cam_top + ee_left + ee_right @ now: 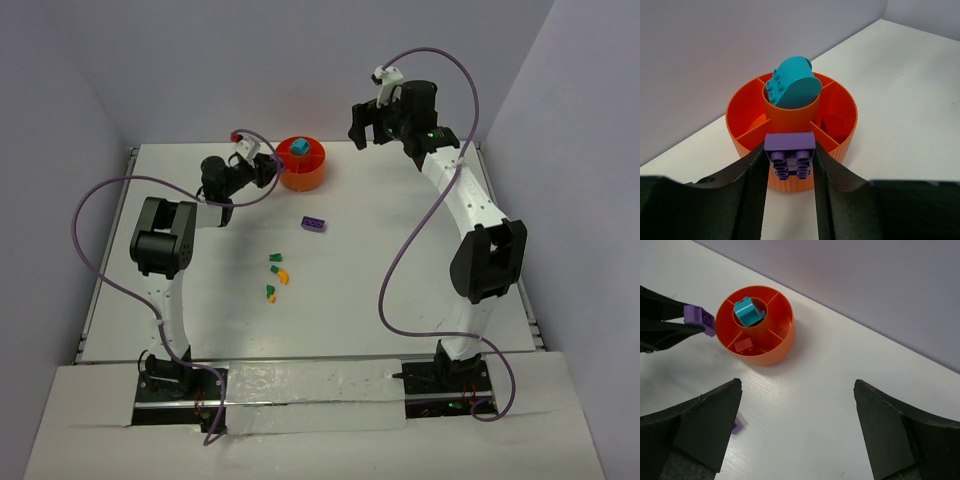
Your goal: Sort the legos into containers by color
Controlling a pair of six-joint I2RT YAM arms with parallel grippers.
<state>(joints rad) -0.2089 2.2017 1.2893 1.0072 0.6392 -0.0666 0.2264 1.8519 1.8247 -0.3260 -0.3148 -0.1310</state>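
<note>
The orange tub (300,180) sat near the far edge of the white table (400,230), left of centre, with a teal brick (298,148) propped in its central ring. One outer compartment held what looked like a reddish piece (743,344), hard to separate from the plastic. The left gripper (790,153) was clamped on a purple brick (789,142) just beside the tub's rim. The right gripper (797,390) hung over the far right side, fingers wide apart. Another purple brick (314,224) and some green and yellow bricks (274,259) lay mid-table. Plain pale walls (200,70) enclosed it.
</note>
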